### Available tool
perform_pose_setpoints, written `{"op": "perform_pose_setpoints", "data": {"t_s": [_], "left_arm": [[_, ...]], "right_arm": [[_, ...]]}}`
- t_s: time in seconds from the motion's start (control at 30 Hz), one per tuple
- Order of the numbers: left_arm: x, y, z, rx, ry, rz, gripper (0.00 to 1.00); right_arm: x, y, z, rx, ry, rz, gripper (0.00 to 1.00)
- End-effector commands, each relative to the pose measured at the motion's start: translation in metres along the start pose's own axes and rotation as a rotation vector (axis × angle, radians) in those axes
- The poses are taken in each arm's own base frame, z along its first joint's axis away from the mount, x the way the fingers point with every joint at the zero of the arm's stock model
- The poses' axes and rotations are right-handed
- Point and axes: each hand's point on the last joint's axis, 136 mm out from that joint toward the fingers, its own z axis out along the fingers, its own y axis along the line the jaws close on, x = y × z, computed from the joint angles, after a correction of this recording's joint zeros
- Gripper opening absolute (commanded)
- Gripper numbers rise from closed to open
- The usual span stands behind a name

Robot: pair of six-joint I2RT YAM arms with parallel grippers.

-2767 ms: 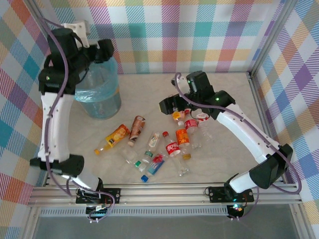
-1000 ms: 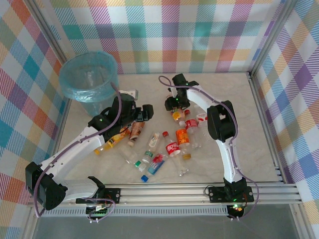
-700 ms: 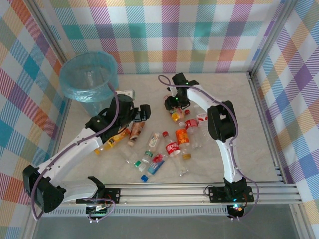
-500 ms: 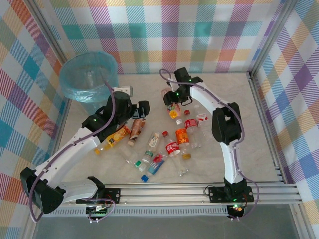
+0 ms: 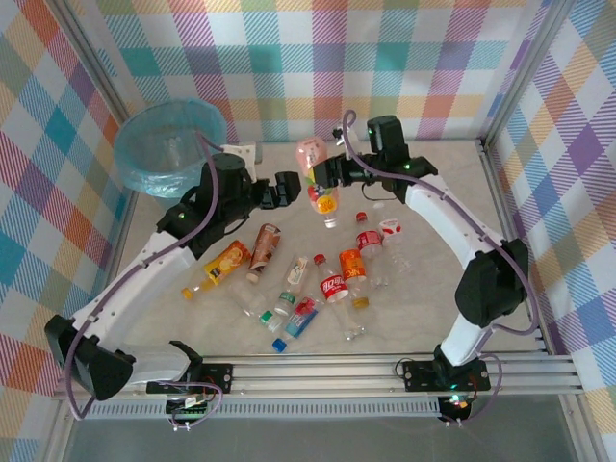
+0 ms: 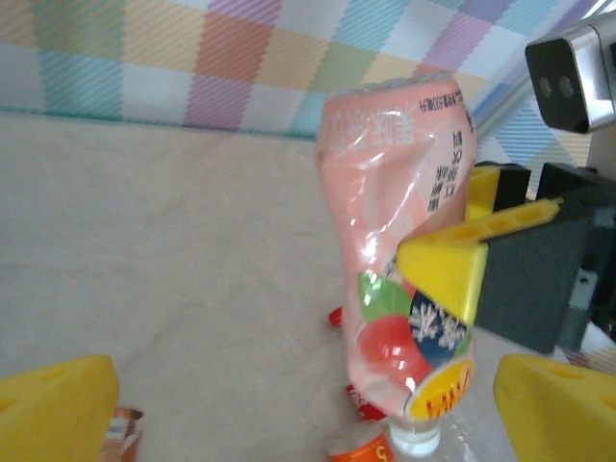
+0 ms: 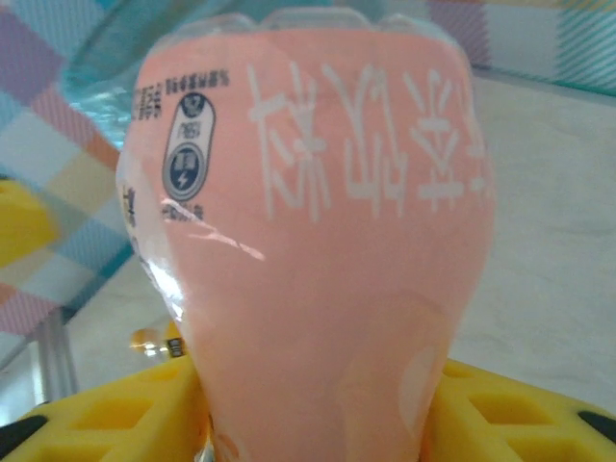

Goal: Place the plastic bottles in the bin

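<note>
Light blue bag lining the bin (image 5: 135,173), which stood left of the left claw (image 5: 289,190) and well apart from it, on the far side of the table (image 5: 433,308)

Left claw: jaws spread wide, nothing between them. In its wrist view the yellow fingers (image 6: 53,409) sat low at either side, with pale table surface between

Just right of the left claw, directly in front of it, hung a pink-labelled bottle (image 5: 310,152). It was base up and neck down, with a crumpled body. It looked lifted off the table in the overhead view and did not touch the left claw

Right claw (image 5: 327,177): pinching that bottle across its lower body. One yellow pad (image 6: 445,274) was pressed against the label beside the fruit picture. In the right wrist view the pink label rose upright from between the two fingers

The claws faced each other, near but apart, with the bottle between them

The other plastic bottles (image 5: 332,285) lay loose on the table, on the near side of both claws:
- Nearest the left claw: an orange-labelled bottle (image 5: 226,262) and a brown-labelled bottle (image 5: 264,248), side by side
- Further right: a white-and-green bottle (image 5: 295,273), with a blue-labelled bottle (image 5: 302,316) nearer the arm bases
- Below the right claw: a tight group with red and orange labels, some touching
</note>
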Motion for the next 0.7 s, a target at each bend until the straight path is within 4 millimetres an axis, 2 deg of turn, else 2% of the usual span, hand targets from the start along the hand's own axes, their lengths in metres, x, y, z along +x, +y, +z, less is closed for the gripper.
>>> {"op": "perform_pose_setpoints", "data": {"t_s": [0.0,0.07,0.27,0.47,0.67], "left_arm": [[-0.019,-0.029,-0.001,0.148,-0.024,-0.039,1.00],[-0.020,-0.033,-0.001,0.172,-0.023,-0.048,1.00],[-0.015,-0.030,0.011,0.171,0.012,-0.104,1.00],[-0.005,-0.025,0.019,0.156,0.043,-0.150,0.99],[-0.001,-0.027,0.014,0.175,0.055,-0.163,0.89]], "right_arm": [[-0.002,0.040,-0.004,-0.180,-0.033,-0.021,0.54],[0.006,0.052,-0.005,-0.225,-0.019,-0.032,0.54],[0.027,0.081,-0.005,-0.294,-0.004,-0.084,0.54],[0.031,0.092,-0.009,-0.322,-0.032,-0.092,0.54],[0.032,0.100,-0.013,-0.349,-0.060,-0.123,0.54]]}}
